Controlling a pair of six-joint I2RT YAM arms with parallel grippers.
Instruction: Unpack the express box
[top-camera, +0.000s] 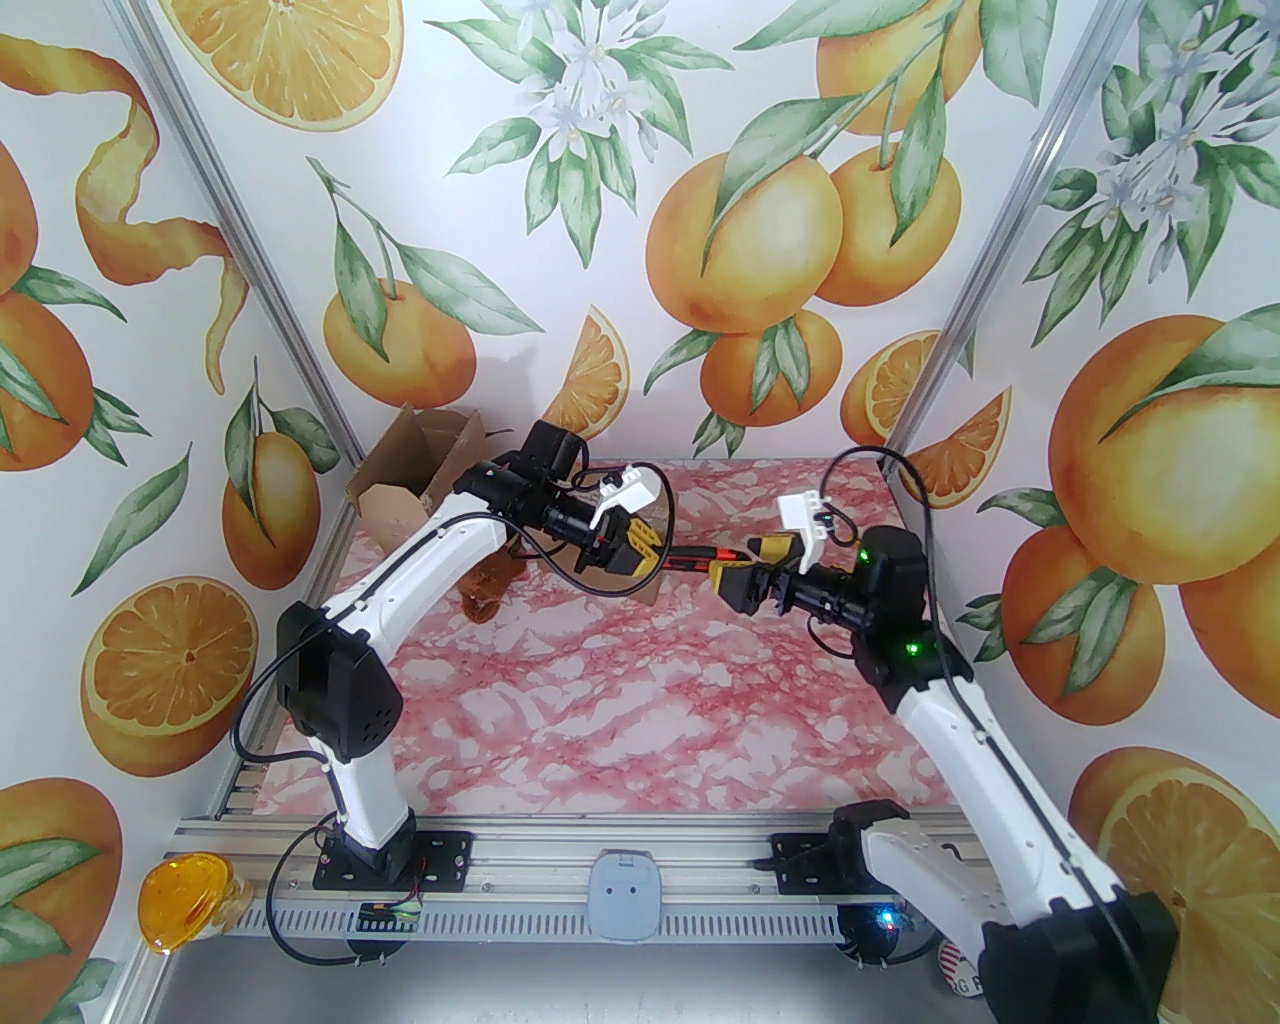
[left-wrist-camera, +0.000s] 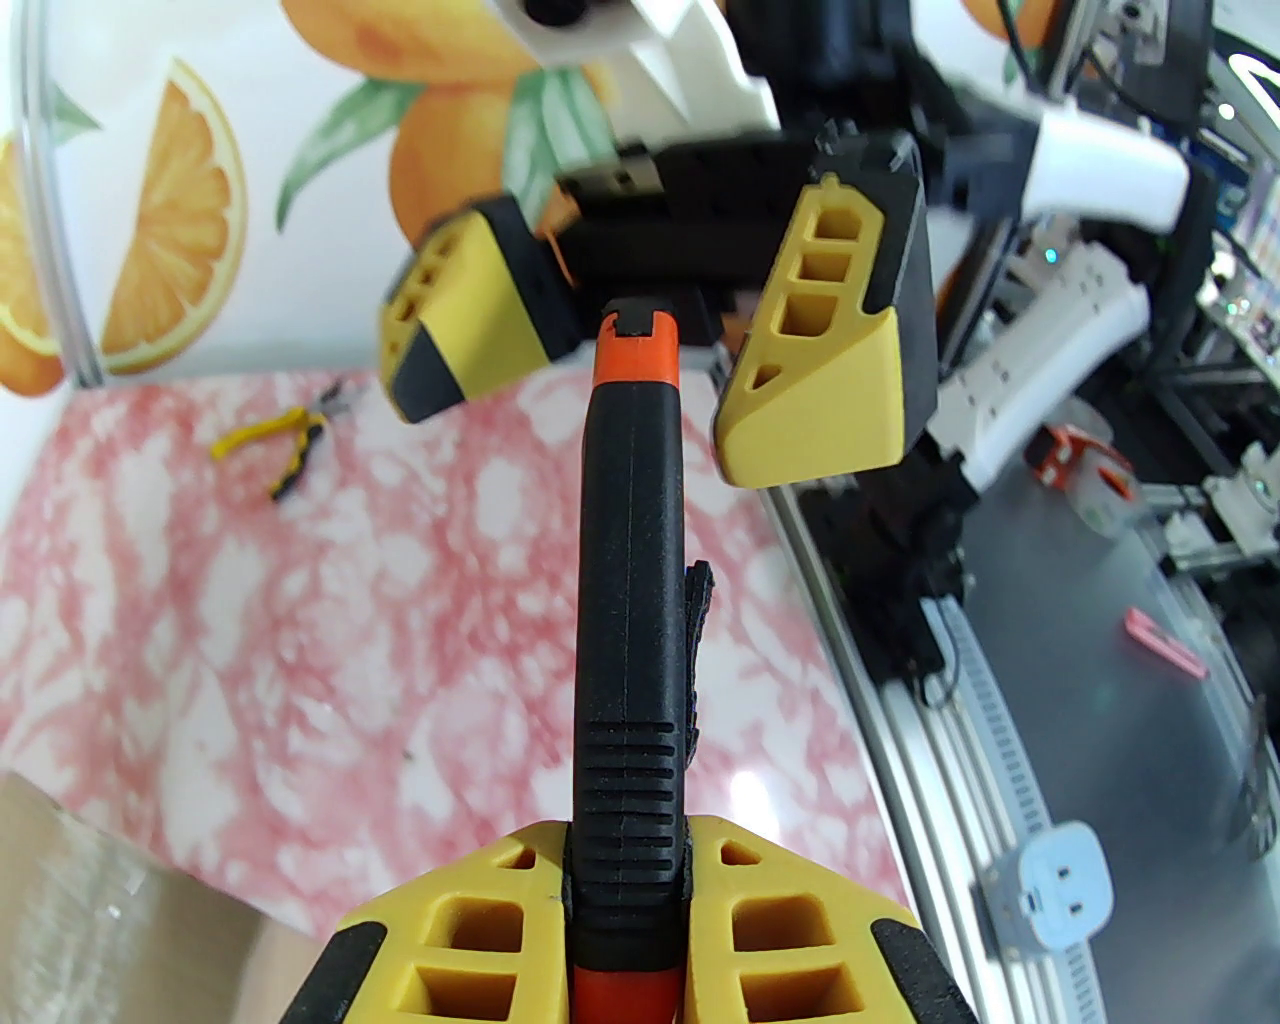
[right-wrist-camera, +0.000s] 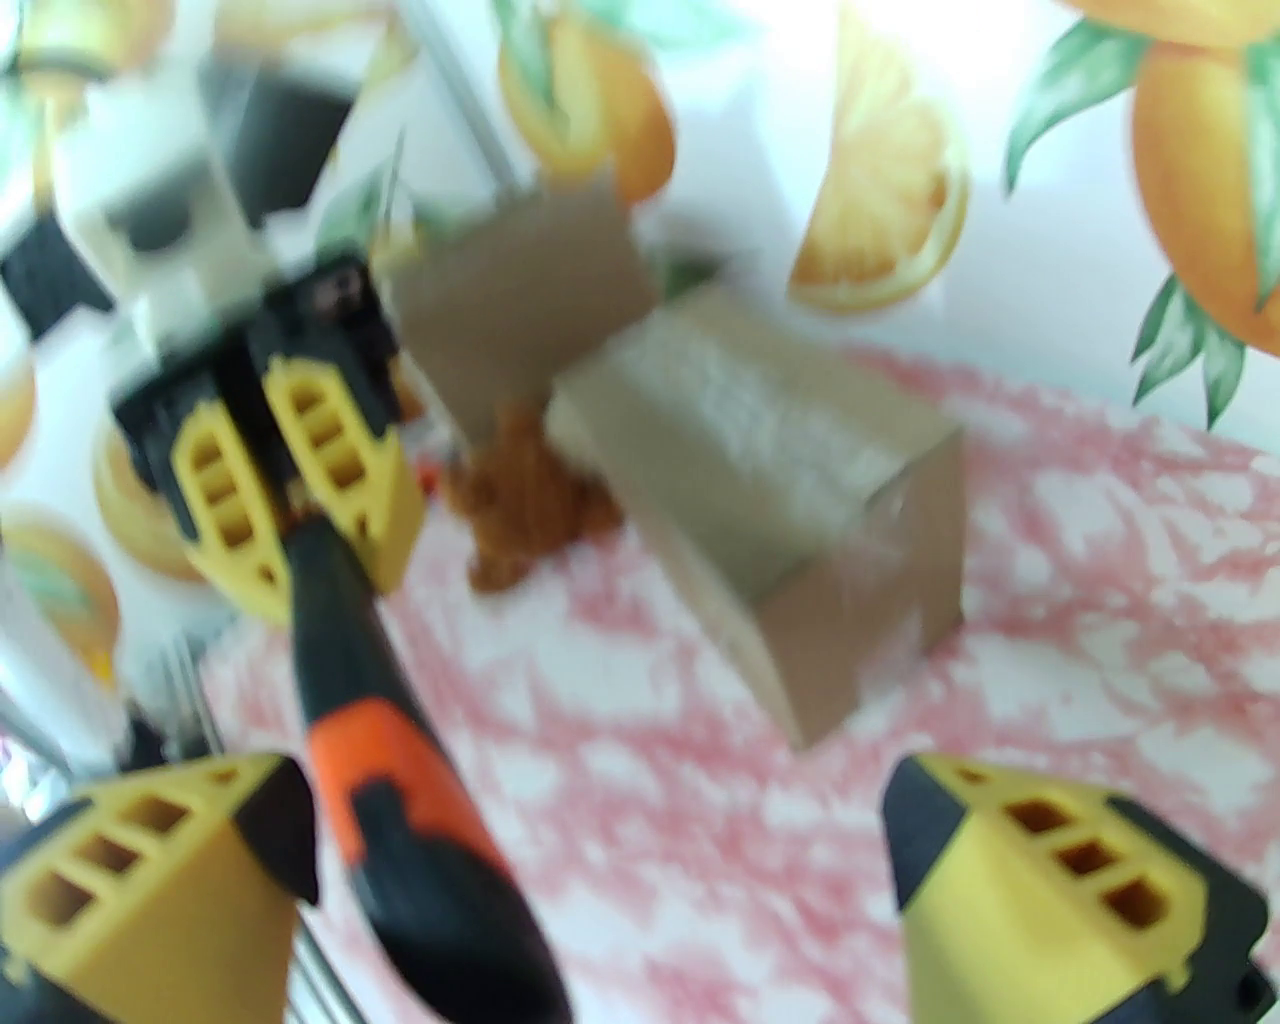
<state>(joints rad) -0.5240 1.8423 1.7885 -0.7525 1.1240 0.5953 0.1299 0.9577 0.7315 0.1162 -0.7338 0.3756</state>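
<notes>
A black-and-orange utility knife (left-wrist-camera: 630, 560) hangs level above the table, with my left gripper (left-wrist-camera: 625, 900) shut on its ribbed handle. The knife (top-camera: 695, 557) spans the gap between my left gripper (top-camera: 625, 545) and my right gripper (top-camera: 745, 575). My right gripper (right-wrist-camera: 600, 850) is open, its yellow fingers (right-wrist-camera: 150, 880) spread wide on both sides of the knife's orange end (right-wrist-camera: 400, 780) without pinching it. The express box (right-wrist-camera: 780, 520), a closed brown carton with clear tape on top, sits on the table behind and below my left gripper (right-wrist-camera: 290, 480).
An open cardboard box (top-camera: 410, 480) with raised flaps stands in the far left corner. A brown lumpy object (top-camera: 490, 590) lies beside it. Yellow-handled pliers (left-wrist-camera: 285, 445) lie on the pink marble table (top-camera: 650, 720) near the right wall.
</notes>
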